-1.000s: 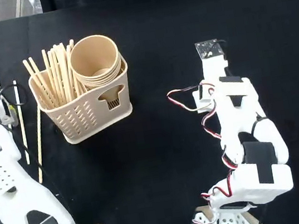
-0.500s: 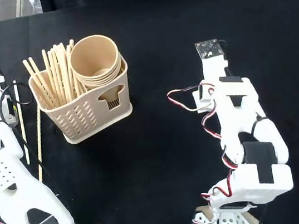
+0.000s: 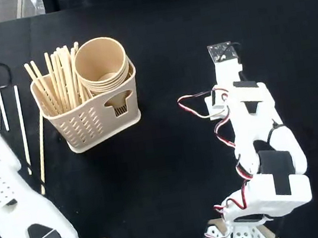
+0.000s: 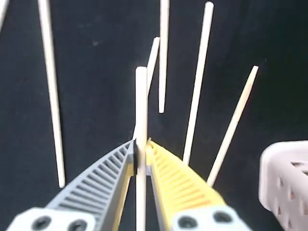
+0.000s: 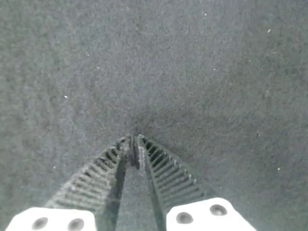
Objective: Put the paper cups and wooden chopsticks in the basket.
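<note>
The left hand [image 4: 141, 148] is clamped on one pale wooden chopstick [image 4: 141, 96], which points straight out past its fingertips above the black cloth bench [image 4: 96, 43]. Beyond the tips, several loose wooden chopsticks [image 4: 196, 82] lie on the cloth. The cream perforated plastic basket [image 3: 97, 125] stands between the two hands, nearer the left, holding stacked tan paper cups [image 3: 100, 59] and a bundle of chopsticks [image 3: 59, 74]. The right hand [image 5: 134, 144] is closed on nothing, low over the cloth.

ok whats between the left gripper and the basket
A pale chopstick and a tan chopstick lie on the cloth between left gripper and basket, per the high view.
</note>
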### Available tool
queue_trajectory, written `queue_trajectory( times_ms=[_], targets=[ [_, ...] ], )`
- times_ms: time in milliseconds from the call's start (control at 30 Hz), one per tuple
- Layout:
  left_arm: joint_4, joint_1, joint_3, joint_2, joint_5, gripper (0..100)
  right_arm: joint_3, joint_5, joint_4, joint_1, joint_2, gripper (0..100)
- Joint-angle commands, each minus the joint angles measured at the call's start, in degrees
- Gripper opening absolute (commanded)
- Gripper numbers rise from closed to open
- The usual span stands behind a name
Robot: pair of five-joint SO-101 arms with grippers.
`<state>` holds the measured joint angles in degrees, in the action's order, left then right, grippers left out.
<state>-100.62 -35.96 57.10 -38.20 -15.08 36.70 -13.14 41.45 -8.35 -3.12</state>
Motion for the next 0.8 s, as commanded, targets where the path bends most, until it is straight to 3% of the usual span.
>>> queue_trajectory(
  times_ms=[0,167,333,533,767],
  targets=[
    [-0.4,-0.3,-12.1,15.1,2.4,3,-0.3,-0.5,-0.4,-0.4,0.7,1.3],
    [1.0,2.7,-30.4,35.7,2.1,3,-0.3,-0.5,-0.4,-0.4,0.7,1.3],
    [13.1,4.4,-45.8,55.6,2.5,3,-0.3,-0.5,-0.4,-0.4,0.7,1.3],
    [39.2,5.3,-74.4,78.5,2.6,3,-0.3,-0.5,-0.4,-0.4,0.6,1.3],
    [77.5,12.4,-103.0,105.1,2.6,3,-0.3,-0.5,-0.5,-0.4,0.6,1.3]
  ],
)
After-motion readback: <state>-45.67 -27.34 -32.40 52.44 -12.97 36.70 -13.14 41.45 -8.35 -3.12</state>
